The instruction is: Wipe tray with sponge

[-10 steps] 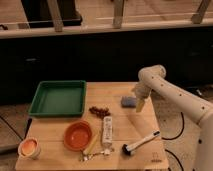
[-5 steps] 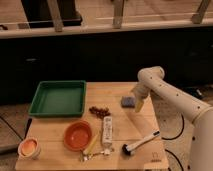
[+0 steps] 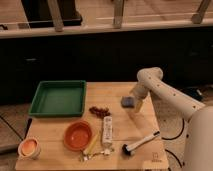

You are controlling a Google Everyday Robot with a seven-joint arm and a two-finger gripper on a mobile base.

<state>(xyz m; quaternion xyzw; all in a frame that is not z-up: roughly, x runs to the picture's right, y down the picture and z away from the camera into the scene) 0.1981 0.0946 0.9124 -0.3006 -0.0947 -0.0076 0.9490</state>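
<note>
One step in hand, the pickup: hovering with spread gripper (image 3: 137, 104) just beside sponge (image 3: 127, 102) on counter (image 3: 107, 92), well apart from tray (image 3: 58, 98); next, needs closing squarely on sponge.

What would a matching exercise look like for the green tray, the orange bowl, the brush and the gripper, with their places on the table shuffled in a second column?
Things:
1. green tray
2. orange bowl
3. brush
4. gripper

Places:
A. front right of the table
B. right side, at the sponge
C. back left
D. front, just left of the white remote

Pairs: 1-C, 2-D, 3-A, 4-B.
</note>
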